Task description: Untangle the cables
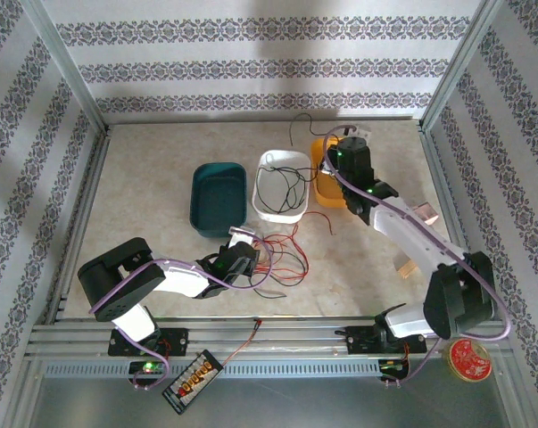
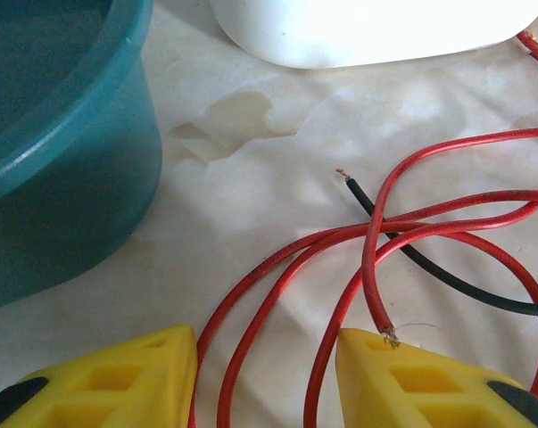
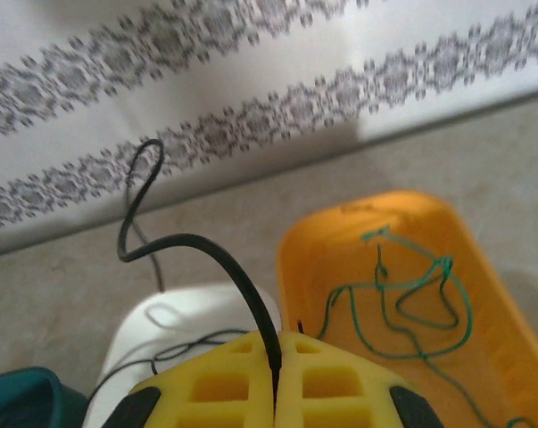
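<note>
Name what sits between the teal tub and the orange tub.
The top view shows the white tub between the teal tub and the orange tub, with thin black wires lying inside it.

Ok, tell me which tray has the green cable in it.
The orange tray, rightmost of the three; the white tray holds black cables.

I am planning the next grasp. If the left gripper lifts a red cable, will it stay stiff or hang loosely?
Probably floppy: the red cable lies in loose curves on the table, so it would likely droop. It crosses the black cable, so lifting may drag that along. Being thin, it might slip from a weak pinch.
</note>
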{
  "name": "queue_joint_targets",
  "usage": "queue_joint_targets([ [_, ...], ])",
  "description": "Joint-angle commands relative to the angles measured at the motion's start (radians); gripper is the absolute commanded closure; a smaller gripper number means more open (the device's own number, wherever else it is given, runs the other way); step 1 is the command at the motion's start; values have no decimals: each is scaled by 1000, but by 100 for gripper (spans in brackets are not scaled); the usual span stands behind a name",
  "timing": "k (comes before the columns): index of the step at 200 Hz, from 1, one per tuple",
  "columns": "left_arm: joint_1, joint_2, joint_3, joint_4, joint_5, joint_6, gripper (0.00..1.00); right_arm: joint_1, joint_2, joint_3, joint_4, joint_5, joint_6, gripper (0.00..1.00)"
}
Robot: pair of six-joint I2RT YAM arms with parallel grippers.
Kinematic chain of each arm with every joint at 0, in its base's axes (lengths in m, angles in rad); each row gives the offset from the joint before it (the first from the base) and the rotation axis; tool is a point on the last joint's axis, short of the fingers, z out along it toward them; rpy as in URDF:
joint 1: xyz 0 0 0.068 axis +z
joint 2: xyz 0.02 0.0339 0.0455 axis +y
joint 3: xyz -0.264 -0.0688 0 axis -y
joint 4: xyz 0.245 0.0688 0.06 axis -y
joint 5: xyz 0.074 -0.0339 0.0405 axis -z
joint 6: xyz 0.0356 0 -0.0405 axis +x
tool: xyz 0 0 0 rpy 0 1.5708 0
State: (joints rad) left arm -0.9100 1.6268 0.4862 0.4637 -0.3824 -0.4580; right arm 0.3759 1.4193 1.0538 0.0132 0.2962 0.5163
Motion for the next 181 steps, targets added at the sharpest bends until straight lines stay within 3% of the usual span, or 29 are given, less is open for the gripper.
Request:
queue_joint_targets([
  [1, -10, -19, -19, -8, -13, -17, 55, 17, 40, -32, -4, 1, 137, 100],
  [106, -10, -17, -24, 4, -13, -19, 54, 101, 73, -83, -25, -3, 183, 100],
  [181, -10, -33, -32, 4, -13, -17, 54, 106, 249, -24, -21, -52, 335, 100],
])
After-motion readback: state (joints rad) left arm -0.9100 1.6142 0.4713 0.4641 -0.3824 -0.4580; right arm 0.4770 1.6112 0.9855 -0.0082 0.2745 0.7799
